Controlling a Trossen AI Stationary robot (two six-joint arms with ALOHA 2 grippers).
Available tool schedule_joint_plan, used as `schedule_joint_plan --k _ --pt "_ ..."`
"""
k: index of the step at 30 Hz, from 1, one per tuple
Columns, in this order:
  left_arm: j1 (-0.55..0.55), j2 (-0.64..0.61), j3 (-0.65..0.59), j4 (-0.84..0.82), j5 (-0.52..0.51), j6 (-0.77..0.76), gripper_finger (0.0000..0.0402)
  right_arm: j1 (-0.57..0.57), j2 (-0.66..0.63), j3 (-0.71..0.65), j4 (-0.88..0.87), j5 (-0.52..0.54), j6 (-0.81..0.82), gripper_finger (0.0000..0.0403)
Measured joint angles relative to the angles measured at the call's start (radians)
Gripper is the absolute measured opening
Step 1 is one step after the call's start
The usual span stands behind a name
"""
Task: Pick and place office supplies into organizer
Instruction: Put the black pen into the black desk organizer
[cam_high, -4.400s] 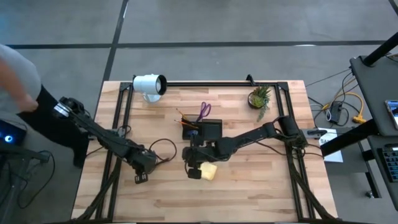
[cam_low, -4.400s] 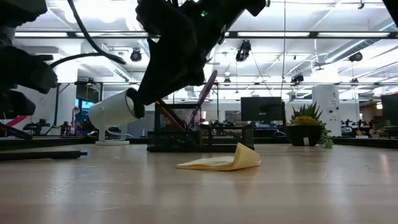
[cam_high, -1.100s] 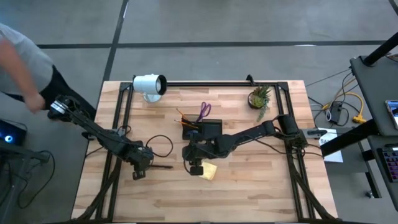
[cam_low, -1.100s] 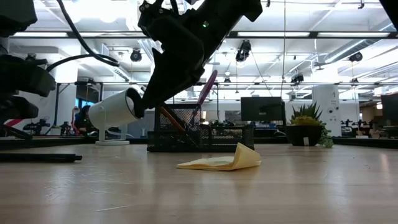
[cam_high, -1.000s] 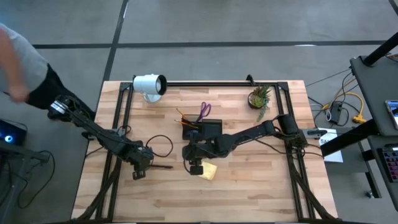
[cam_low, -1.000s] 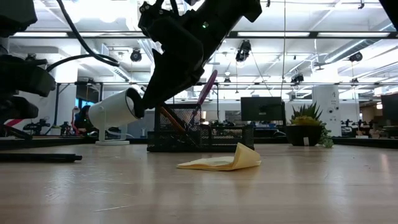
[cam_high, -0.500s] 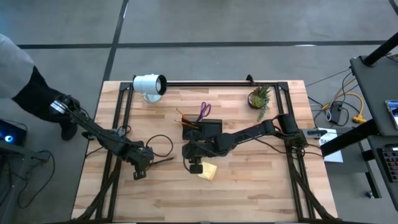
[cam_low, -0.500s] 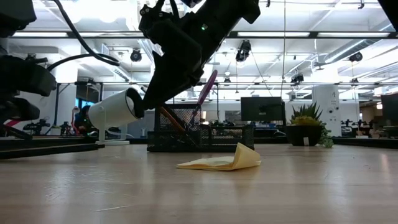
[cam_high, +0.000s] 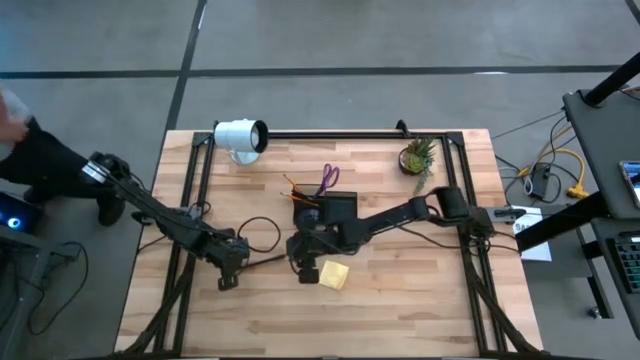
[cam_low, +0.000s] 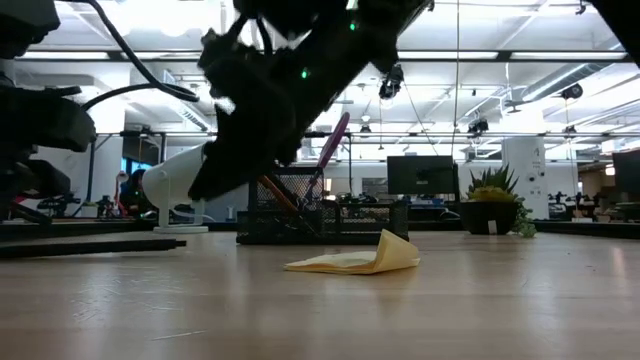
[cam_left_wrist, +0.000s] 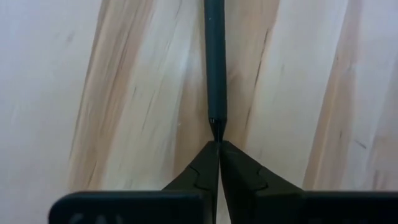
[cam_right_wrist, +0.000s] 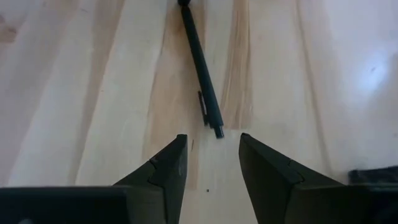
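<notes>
A dark pen (cam_high: 262, 260) lies level just above or on the wood, between my two grippers. My left gripper (cam_high: 230, 274) is shut on its pointed end (cam_left_wrist: 217, 132). My right gripper (cam_high: 303, 268) hovers open over the pen's other end, the clip end (cam_right_wrist: 211, 121), with its fingers (cam_right_wrist: 168, 163) short of the pen and touching nothing. The yellow sticky-note pad (cam_high: 334, 274) lies on the table right of that gripper, one edge curled up (cam_low: 395, 250). The dark organizer (cam_high: 328, 208) stands behind, with orange pencils and purple scissors (cam_high: 328, 180) sticking out of it. My left gripper pinches the pen's tapered tip (cam_left_wrist: 217, 135) between its two fingertips (cam_left_wrist: 200, 167), at their free ends only. The fingers come down nearly upright onto the pen. The pen runs straight away from them toward the right arm, close over the table.
A white cylindrical lamp (cam_high: 240, 136) and a small potted plant (cam_high: 417, 157) stand along the far edge. A black cable (cam_high: 262, 236) loops by the left arm. A person (cam_high: 25, 150) stands off the table's left side. Bare wood lies toward the near edge.
My right gripper has moved toward the table's left and down, to the pen's free end. The pen, held by my left gripper, has shifted toward the right arm, and its free end has swung slightly toward the far edge. The sticky-note pad has stayed put.
</notes>
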Motion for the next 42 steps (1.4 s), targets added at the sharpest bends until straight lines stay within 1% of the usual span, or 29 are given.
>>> schedule_joint_plan --k 9,12,18,23,32,42 --pt "0.0 0.003 0.0 0.04 -0.027 0.0 0.0001 -0.002 0.059 0.001 0.022 -0.005 0.016 0.0151" --pt "0.0 0.007 -0.001 0.059 -0.039 0.0 0.0001 -0.002 0.066 0.001 0.028 -0.005 0.015 0.015" --pt "0.003 0.046 -0.001 0.095 -0.062 0.008 0.0001 -0.003 0.093 0.001 0.095 -0.005 0.003 0.0148" --pt "0.004 0.079 0.009 0.128 -0.069 0.013 0.0 -0.006 0.101 0.001 0.091 -0.003 0.007 0.0142" --pt "0.005 -0.033 0.026 0.104 -0.072 0.019 0.0 -0.007 0.1 0.001 0.088 -0.002 0.002 0.0149" --pt "0.008 -0.036 0.028 0.116 -0.063 0.019 0.0 -0.023 0.098 0.001 0.071 -0.001 -0.001 0.0147"
